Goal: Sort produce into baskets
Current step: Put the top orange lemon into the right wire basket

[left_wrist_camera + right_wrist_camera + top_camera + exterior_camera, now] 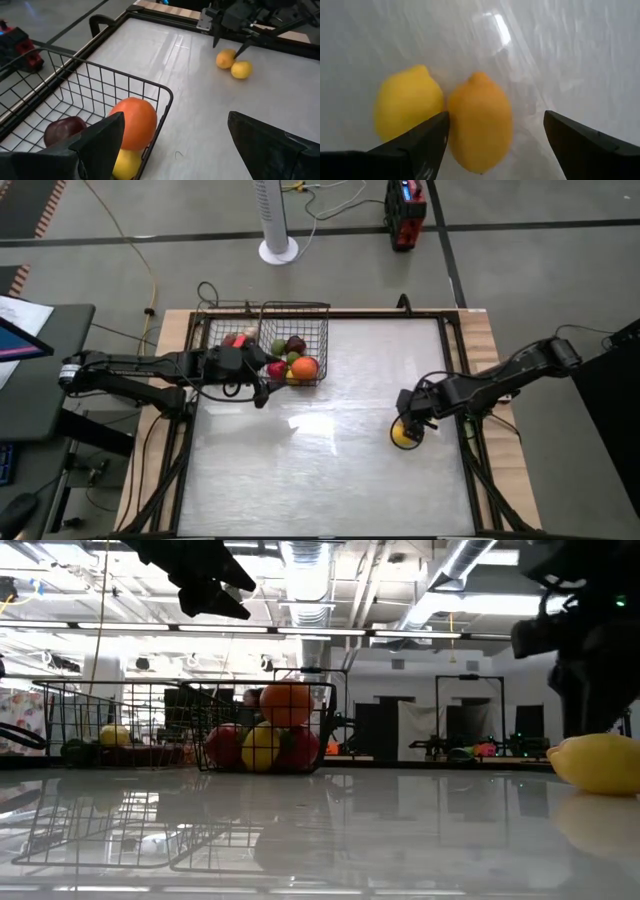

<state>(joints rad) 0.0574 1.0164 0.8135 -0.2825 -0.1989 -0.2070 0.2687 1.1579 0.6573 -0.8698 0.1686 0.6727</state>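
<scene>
Two lemons (445,125) lie touching side by side near the counter's (320,470) right edge, long axes roughly parallel. The right tool (492,137) hangs over them, fingers spread, grasping nothing. The left tool (172,145), also released, hovers beside the deeper basket (294,340), which holds an orange (134,122), red fruit and perhaps a yellow one.

Floor: grey concrete (540,290), dark seams crossing it.
Fan: white tower fan (277,220) on round base, beyond table.
Cable: yellow cord (130,245) trailing over floor.
Ceiling: exposed ducts (310,570), strip lights (320,632).
Case: red-black box (405,210) on floor.
</scene>
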